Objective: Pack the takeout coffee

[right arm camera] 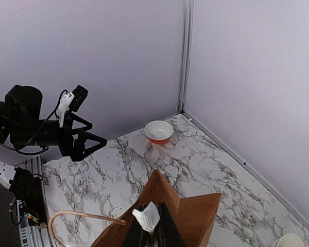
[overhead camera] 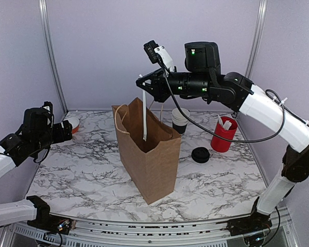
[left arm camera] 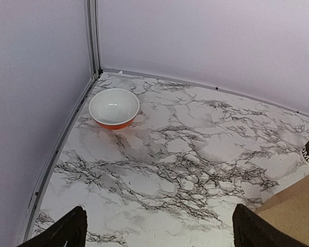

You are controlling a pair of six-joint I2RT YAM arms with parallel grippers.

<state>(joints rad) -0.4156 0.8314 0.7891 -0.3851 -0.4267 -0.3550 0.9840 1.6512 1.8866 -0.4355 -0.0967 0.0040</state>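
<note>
A brown paper bag (overhead camera: 152, 154) stands open in the middle of the marble table (overhead camera: 92, 170). My right gripper (overhead camera: 143, 85) hovers above the bag's mouth, shut on the top of a long white paper-wrapped straw (overhead camera: 144, 116) that hangs down into the bag. In the right wrist view the gripper (right arm camera: 153, 230) pinches the straw's crumpled top (right arm camera: 147, 218) over the bag (right arm camera: 195, 216). My left gripper (overhead camera: 67, 131) is open and empty at the far left; in its own view (left arm camera: 159, 231) the fingertips (left arm camera: 67, 231) stand wide apart. The lidded takeout coffee cup is hidden or out of view.
A stack of lidless black cups (overhead camera: 180, 121) stands behind the bag, a pile of black lids (overhead camera: 200, 154) to its right, and a red holder (overhead camera: 224, 135) with straws beyond. An orange bowl (overhead camera: 72, 124) sits in the back left corner; it also shows in the left wrist view (left arm camera: 114, 108).
</note>
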